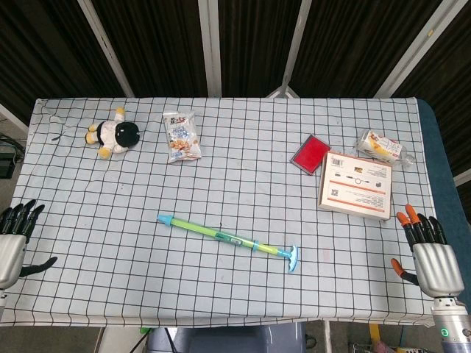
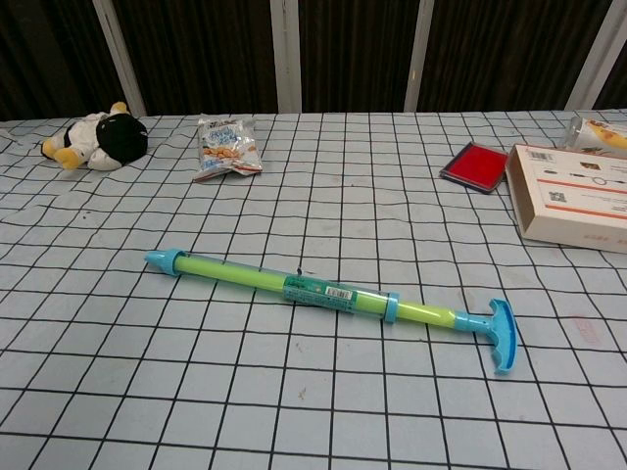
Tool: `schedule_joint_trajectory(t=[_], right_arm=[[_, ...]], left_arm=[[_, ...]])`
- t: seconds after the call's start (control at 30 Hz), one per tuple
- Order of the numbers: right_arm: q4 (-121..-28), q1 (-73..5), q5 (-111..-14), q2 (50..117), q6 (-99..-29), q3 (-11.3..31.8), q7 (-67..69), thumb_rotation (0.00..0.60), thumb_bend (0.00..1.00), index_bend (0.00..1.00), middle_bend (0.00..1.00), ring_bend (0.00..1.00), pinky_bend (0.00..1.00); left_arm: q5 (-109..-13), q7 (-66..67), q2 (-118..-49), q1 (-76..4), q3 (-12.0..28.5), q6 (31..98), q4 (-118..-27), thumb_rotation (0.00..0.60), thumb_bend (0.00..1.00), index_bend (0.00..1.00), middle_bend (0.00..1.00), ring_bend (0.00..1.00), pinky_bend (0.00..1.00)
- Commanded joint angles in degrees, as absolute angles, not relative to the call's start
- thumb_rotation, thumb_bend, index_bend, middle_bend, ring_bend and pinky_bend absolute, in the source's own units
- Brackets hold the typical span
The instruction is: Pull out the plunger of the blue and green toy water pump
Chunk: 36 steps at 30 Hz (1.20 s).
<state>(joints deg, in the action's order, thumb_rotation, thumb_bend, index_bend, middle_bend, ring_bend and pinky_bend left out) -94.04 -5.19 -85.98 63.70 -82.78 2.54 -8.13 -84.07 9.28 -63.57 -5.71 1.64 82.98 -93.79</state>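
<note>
1. I see the worktop point(image 1: 221, 191) under a white cloth with a black grid of squares.
2. My toy water pump point(image 1: 224, 237) has a lime-green barrel, a light-blue nozzle tip and a light-blue T-handle point(image 1: 293, 259).
3. The plush toy point(image 1: 114, 134) is white and black with yellow patches.
4. The pad point(image 1: 310, 153) is red in a dark frame.
5. The box point(image 1: 356, 185) is white with orange edging.
6. My left hand point(image 1: 13, 239) has black fingers; my right hand point(image 1: 430, 257) is silver with orange-tipped black fingers.

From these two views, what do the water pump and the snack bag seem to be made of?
Water pump: likely hard plastic, glossy; its green tube looks translucent, with blue molded ends. Snack bag: probably thin plastic film, shiny and crinkled, with printed graphics.
</note>
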Motion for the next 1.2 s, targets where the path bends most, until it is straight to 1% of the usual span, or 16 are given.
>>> schedule_joint_trajectory(t=[0.03,0.83,0.87,0.9,0.97,1.03,1.13,1.2], right_arm=[[-94.1,-5.2,-85.8,63.7,-82.8,2.6,-8.1,0.600,0.31,0.00,0.00,0.00,0.00],[-94.6,-5.2,-86.1,64.0,-83.1,2.8,-7.1,0.600,0.31,0.01,0.00,0.00,0.00],[-94.7,-5.3,-86.4,64.0,-83.2,2.8,-6.8,0.600,0.31,0.03,0.00,0.00,0.00],[-94.8,-5.3,-86.6,64.1,-83.4,2.8,-6.6,0.600,0.31,0.07,0.00,0.00,0.00],[-95.2,-5.4,-87.9,64.4,-84.2,2.9,-5.5,0.600,0.31,0.26,0.04,0.00,0.00],[-95.9,-5.4,-88.6,65.1,-85.0,3.1,-3.8,0.600,0.31,0.35,0.09,0.00,0.00],[-97.4,-6.0,-89.0,65.8,-84.1,3.0,-2.3,0.600,0.31,0.42,0.15,0.00,0.00],[-98.1,-7.1,-89.2,66.5,-82.4,2.9,-3.9,0.600,0.31,0.45,0.18,0.00,0.00]], left_arm=[[-83.9,9.4,-63.4,-5.7,1.5,82.7,-94.1,0.600,0.01,0.00,0.00,0.00,0.00],[-84.2,9.1,-63.3,-5.7,1.5,82.9,-94.2,0.600,0.01,0.00,0.00,0.00,0.00],[-84.2,9.1,-63.3,-5.7,1.5,82.9,-94.2,0.600,0.01,0.00,0.00,0.00,0.00],[-84.3,9.1,-63.3,-5.7,1.5,82.9,-94.3,0.600,0.01,0.00,0.00,0.00,0.00],[-84.5,9.5,-63.4,-5.7,1.5,83.1,-94.3,0.600,0.01,0.00,0.00,0.00,0.00],[-84.7,9.8,-63.5,-5.7,1.4,83.2,-94.4,0.600,0.01,0.00,0.00,0.00,0.00],[-84.7,9.7,-63.5,-5.5,1.4,83.5,-94.6,0.600,0.01,0.00,0.00,0.00,0.00],[-84.7,9.7,-63.5,-5.5,1.5,83.6,-94.6,0.600,0.01,0.00,0.00,0.00,0.00]])
